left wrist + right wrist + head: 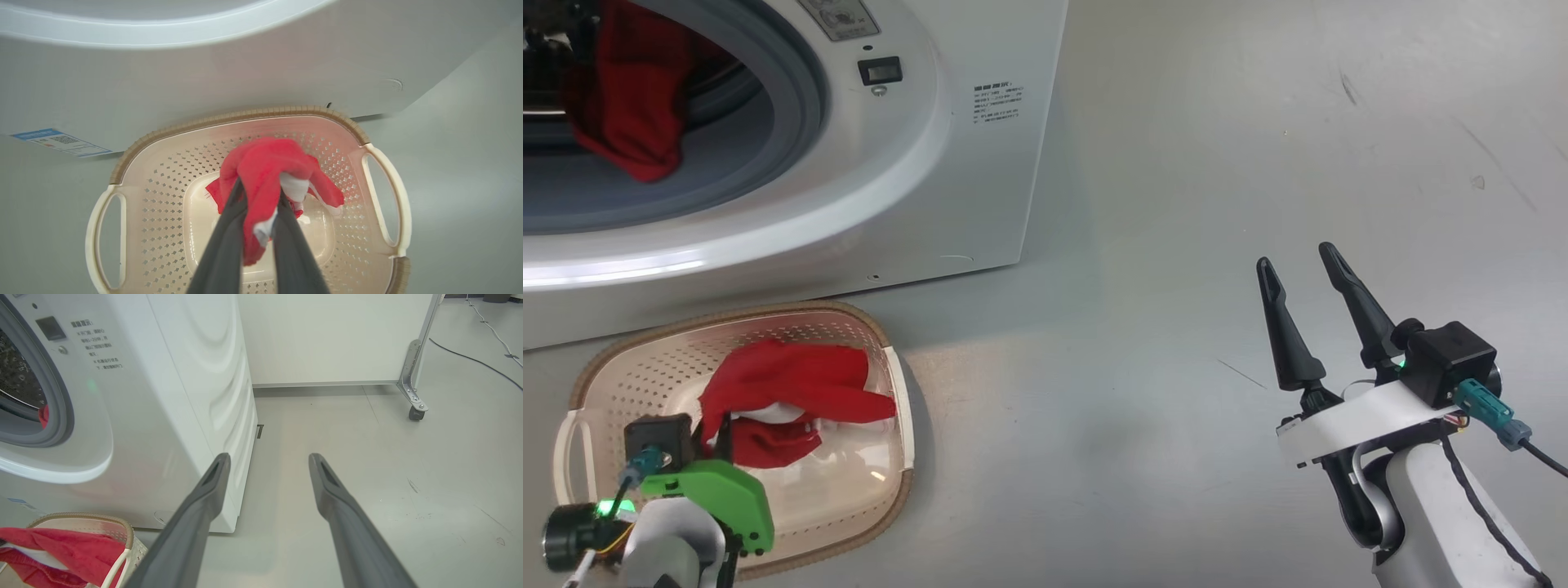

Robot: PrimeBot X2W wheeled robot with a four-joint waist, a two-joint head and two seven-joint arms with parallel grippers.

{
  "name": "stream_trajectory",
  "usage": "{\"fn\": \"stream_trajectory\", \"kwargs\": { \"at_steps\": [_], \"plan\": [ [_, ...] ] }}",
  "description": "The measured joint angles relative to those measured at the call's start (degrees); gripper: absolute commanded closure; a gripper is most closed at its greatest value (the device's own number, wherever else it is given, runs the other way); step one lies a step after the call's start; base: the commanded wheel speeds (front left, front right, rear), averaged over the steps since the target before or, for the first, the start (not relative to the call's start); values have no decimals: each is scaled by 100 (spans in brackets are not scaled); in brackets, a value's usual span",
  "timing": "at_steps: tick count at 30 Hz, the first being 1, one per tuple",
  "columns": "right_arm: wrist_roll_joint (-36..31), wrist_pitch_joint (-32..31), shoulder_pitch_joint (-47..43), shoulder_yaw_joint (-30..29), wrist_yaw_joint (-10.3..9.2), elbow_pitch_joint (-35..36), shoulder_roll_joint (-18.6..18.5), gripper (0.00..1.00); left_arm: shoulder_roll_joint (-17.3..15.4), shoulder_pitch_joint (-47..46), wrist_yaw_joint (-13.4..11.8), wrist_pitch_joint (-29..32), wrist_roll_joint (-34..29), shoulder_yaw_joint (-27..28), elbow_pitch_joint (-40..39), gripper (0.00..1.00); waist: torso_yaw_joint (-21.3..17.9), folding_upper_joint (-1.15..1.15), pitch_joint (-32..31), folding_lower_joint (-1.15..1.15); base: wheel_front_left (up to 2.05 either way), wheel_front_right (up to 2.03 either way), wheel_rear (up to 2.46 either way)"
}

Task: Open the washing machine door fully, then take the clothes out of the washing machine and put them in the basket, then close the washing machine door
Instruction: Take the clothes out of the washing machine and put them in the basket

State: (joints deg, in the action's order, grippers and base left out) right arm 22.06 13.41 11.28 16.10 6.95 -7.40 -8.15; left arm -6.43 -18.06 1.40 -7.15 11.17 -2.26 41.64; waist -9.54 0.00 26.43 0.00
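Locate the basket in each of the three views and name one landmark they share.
Head view: basket at lower left.
Left wrist view: basket across lower centre.
Right wrist view: basket in bottom left corner, cut off.
Shared landmark: the white washing machine right behind it.

washing machine [980, 204]: showing a smooth white shell that is giving off a soft sheen; the side panel is looking rippled.
seal [796, 114]: looking like matt grey rubber, at eleven o'clock in the head view.
drum [16, 375]: glinting as perforated metal.
basket [163, 196]: showing smooth, faintly glossy cream plastic with pierced walls; its rim [245, 115] is looking brown and woven.
clothes [265, 167]: reading as soft matt red cloth with white patches, creasing in folds.
left claw [260, 190]: fingers [220, 253] looking dark grey, matt and plastic-like.
right claw [269, 456]: fingers [351, 531] wearing the same dull dark finish.
green bracket [719, 490]: showing matt bright green plastic, at seven o'clock in the head view.
floor [1217, 163]: looking smooth and grey, lightly shining, carrying scuffs.
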Motion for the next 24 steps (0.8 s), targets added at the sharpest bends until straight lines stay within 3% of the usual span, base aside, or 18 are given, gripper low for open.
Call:
{"fn": "stream_trajectory", "kwargs": {
  "at_steps": [12,24],
  "plan": [
    [-52,1,29,-47,-1,26,-100,0,103,-125,-112,2,381,287,826,100,55,0,169,0,0,0,0],
    [-53,2,126,-43,-1,16,-100,0,149,-436,-112,-199,385,272,1306,100,89,0,198,0,0,0,0]
  ]
}}
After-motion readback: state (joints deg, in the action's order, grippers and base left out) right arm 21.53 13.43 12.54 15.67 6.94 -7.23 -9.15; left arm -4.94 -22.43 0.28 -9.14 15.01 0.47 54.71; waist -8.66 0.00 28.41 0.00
